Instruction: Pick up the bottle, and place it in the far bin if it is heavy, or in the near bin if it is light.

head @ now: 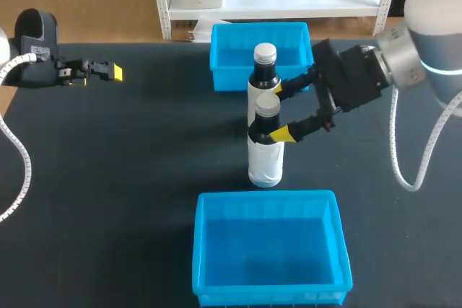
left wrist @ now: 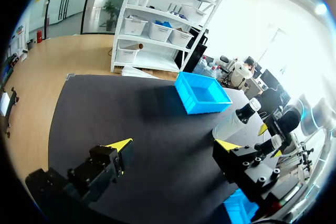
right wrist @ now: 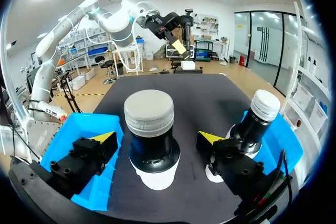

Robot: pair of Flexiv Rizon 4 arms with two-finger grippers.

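Locate the black table (head: 108, 178) first. Find the near bin (head: 267, 250), blue and open-topped, at the robot's edge, and the far bin (head: 225, 70), of the same make, at the opposite edge. Note the right arm (head: 433, 27) entering from the right and extended to mid-table, and the left arm (head: 36, 30) parked well apart at the left.

Identify two upright bottles between the bins: the near bottle (head: 265, 153) at mid-table, and the far bottle (head: 261, 76) just behind it, directly in front of the far bin. Observe on each a white lower body, a dark shoulder and neck, and a grey ribbed cap (right wrist: 149, 113).

Check the right gripper (right wrist: 157, 145): fingers spread, straddling the near bottle at the dark shoulder, with a gap on each side in the right wrist view; not clamped. Check the left gripper (left wrist: 173, 144): fingers wide apart, holding nothing.

Treat the near bottle as rigid, smooth-walled and probably slippery. Leave the material undetermined: glass or hard plastic. Do not judge weight by sight, given the opaque wall. Expect a tall, narrow load, easily tipped, and mind the far bottle just beside one finger. Close on the neck below the cap, using the cap's flare as a stop against slipping. Lift straight up and gauge the weight from the load before choosing a bin.
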